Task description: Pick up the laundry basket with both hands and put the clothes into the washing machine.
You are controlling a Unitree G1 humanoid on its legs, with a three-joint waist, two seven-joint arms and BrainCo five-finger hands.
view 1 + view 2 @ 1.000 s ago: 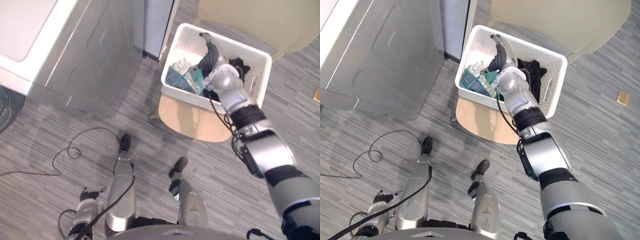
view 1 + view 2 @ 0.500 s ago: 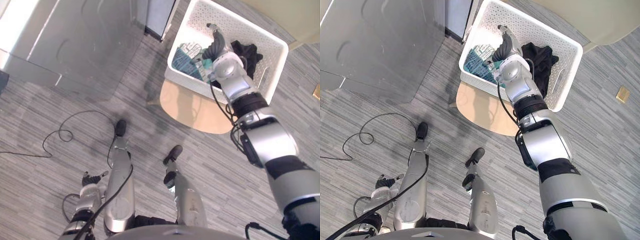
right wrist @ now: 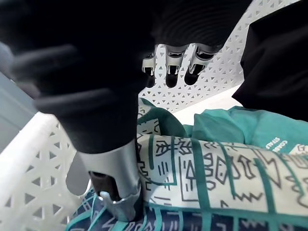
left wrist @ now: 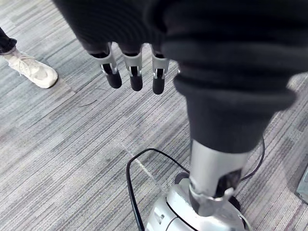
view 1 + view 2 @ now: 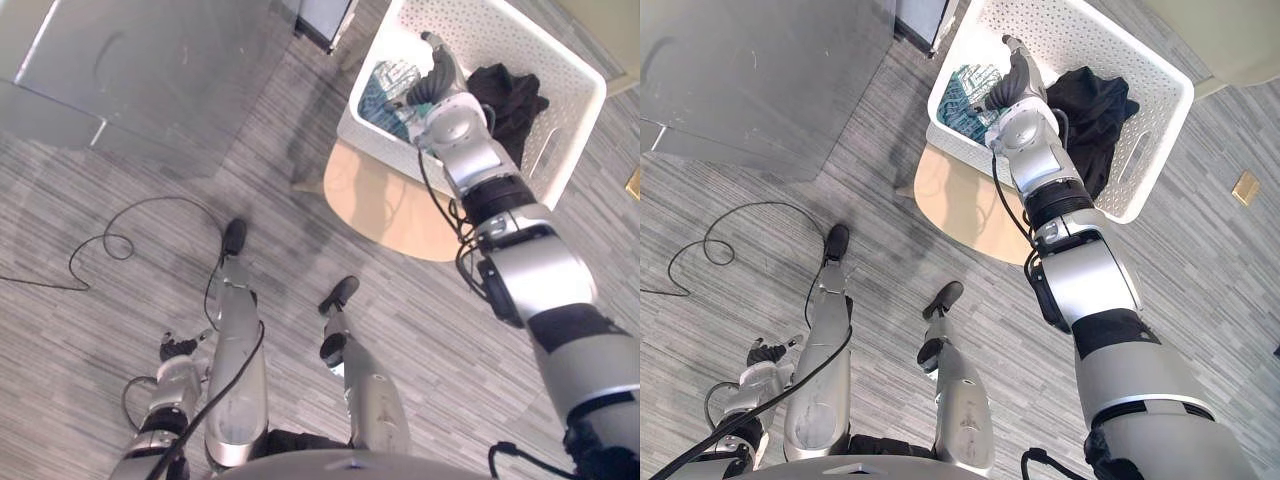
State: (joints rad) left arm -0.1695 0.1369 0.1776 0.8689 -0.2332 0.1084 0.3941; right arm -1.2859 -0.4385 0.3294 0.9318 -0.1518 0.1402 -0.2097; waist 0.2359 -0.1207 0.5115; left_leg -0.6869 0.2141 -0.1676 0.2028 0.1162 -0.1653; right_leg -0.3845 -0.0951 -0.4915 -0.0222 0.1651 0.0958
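fingers [image 3: 172, 68] of the right hand [image 5: 1018, 78] hang loosely bent, holding nothing, thumb dipping toward the teal patterned cloth [image 3: 216, 168]; hand inside the white laundry basket [image 5: 1080, 28], beside a black garment [image 5: 1095, 110], probably feeling for clothes; basket rests on a round wooden stool [image 5: 960, 210] near the washing machine [image 5: 770, 70]; left hand [image 4: 134, 67] dangles slack over the floor, so a two-handed lift looks unprepared

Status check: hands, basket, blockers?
Right hand open, inside laundry basket above patterned cloth. Left hand open, low over floor. Basket unlifted on round stool. No blockers seen.
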